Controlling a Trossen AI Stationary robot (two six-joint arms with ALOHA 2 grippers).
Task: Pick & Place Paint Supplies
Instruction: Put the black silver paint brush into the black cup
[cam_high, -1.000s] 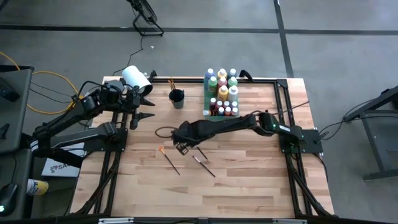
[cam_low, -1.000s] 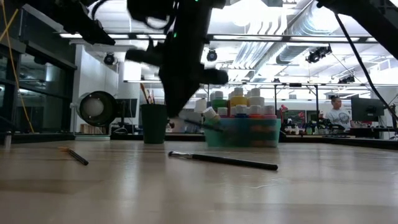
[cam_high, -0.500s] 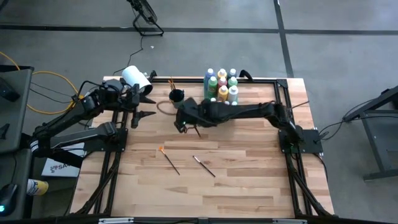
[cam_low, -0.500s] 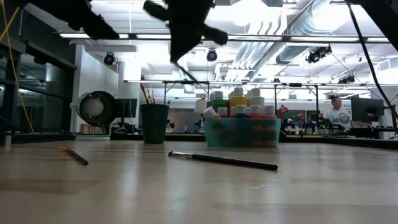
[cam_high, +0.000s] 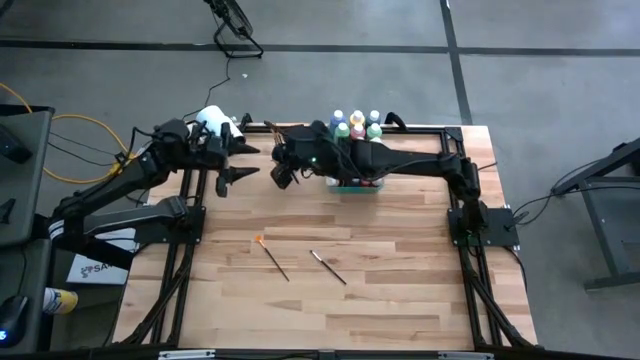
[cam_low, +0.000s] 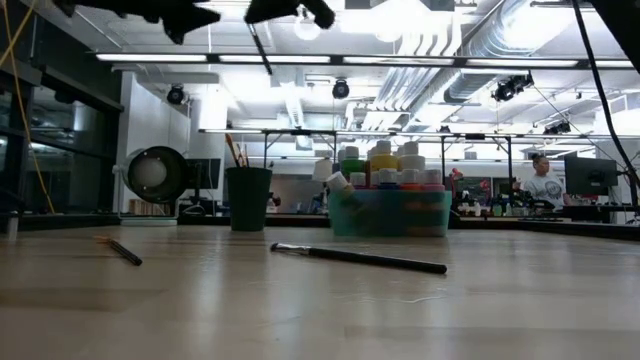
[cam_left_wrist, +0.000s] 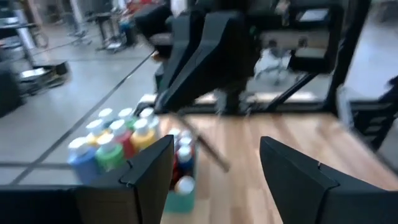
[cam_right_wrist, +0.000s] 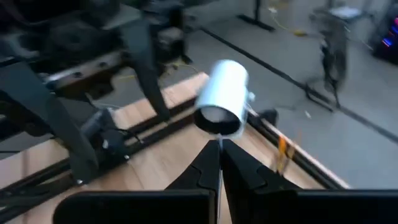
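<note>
A thin dark-handled paintbrush (cam_low: 261, 48) hangs high above the counter (cam_high: 400, 290), pinched in the right pincer (cam_high: 281, 172), whose fingers (cam_right_wrist: 239, 168) are pressed tight together on its handle. In the left wrist view the same brush slants down out of that pincer. The right arm reaches across the far side of the counter, its pincer up above the dark cup (cam_low: 248, 198), though from overhead the cup itself is hidden under the arm.

Two more paintbrushes lie flat on the wood, well apart from the arms: one with an orange tip (cam_high: 273, 256) toward the left and a second paintbrush (cam_high: 328, 267) just to its right. From counter height the second one stretches across the middle, its bristles pointing left.

The paint bottles (cam_high: 357, 124) stand packed in the translucent green tray (cam_low: 390, 213) at the far edge, partly covered by the right arm from above. White caps top pink, green, yellow and blue bottles (cam_left_wrist: 115, 144). The cup beside the tray already holds a few brushes, handles sticking up.

The left pincer (cam_high: 243, 161) hovers at the far left corner, facing the right one, with its two fingers (cam_left_wrist: 149, 180) spread apart and nothing between them. Just behind it lies the large white roll (cam_right_wrist: 222, 97). A person (cam_low: 545, 182) sits in the room beyond, I think at a desk.
</note>
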